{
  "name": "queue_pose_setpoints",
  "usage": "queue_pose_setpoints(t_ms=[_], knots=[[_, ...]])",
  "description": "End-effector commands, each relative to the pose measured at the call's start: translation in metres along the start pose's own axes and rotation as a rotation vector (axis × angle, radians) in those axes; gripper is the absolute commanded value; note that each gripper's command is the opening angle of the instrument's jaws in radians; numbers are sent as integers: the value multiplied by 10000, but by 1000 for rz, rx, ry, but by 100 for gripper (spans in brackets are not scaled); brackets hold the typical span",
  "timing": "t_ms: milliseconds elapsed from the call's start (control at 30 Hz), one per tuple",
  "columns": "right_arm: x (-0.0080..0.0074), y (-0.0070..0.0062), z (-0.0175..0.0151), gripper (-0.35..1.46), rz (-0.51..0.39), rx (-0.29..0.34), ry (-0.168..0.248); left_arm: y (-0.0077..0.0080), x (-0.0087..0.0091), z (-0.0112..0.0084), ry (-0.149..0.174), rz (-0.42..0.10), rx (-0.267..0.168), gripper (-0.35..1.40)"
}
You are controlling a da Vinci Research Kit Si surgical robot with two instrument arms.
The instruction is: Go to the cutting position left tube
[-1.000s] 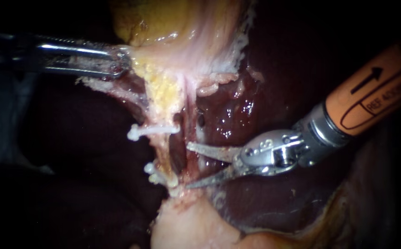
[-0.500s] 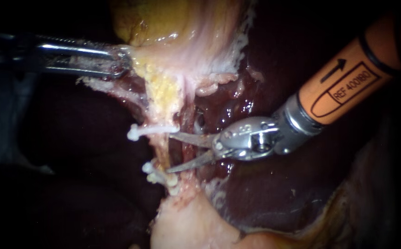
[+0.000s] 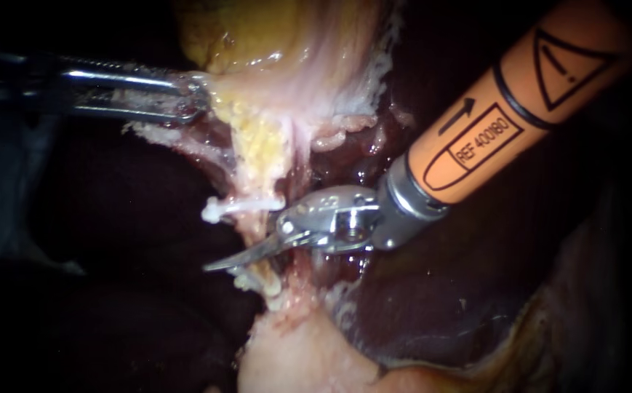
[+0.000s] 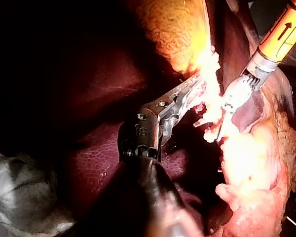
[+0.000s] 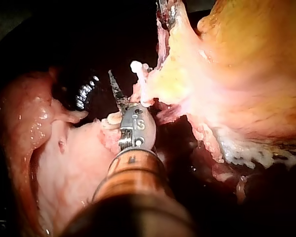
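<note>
The left instrument (image 3: 185, 98), up and left of the left tube (image 3: 254, 229), has its jaws clamped on the gallbladder (image 3: 272, 44). The right instrument (image 3: 237, 256) has its jaws closed across that tube, between the upper clip (image 3: 239, 206) and the lower clips (image 3: 257, 280).

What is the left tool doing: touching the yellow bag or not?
Touching. The endoscope view shows the left instrument clamped on the gallbladder edge, no gap.

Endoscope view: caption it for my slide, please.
Right instrument tip crossing the clipped tube between upper clip and lower clips; left instrument holding the gallbladder.
</note>
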Motion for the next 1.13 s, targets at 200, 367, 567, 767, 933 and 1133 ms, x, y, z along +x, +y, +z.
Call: queue_pose_setpoints(t_ms=[200, 367, 567, 767, 933, 1133], knots=[[1, -3, 12, 143, 11, 16, 12, 0, 0, 1, 0, 0, 1, -35], [4, -13, 15, 143, 13, 26, 25, 0, 0, 2, 1, 0, 2, -35], [12, -34, 20, 143, 7, 69, 37, 0, -1, 2, 0, 0, 2, -35], [23, -55, 26, 143, 2, 94, 52, -1, -1, 1, 0, 0, 1, -35], [26, -59, 27, 143, 2, 98, 55, -1, -1, 1, 0, 0, 1, -35], [24, -56, 25, 143, 2, 96, 55, -1, -1, 1, 0, 0, 1, -35]])
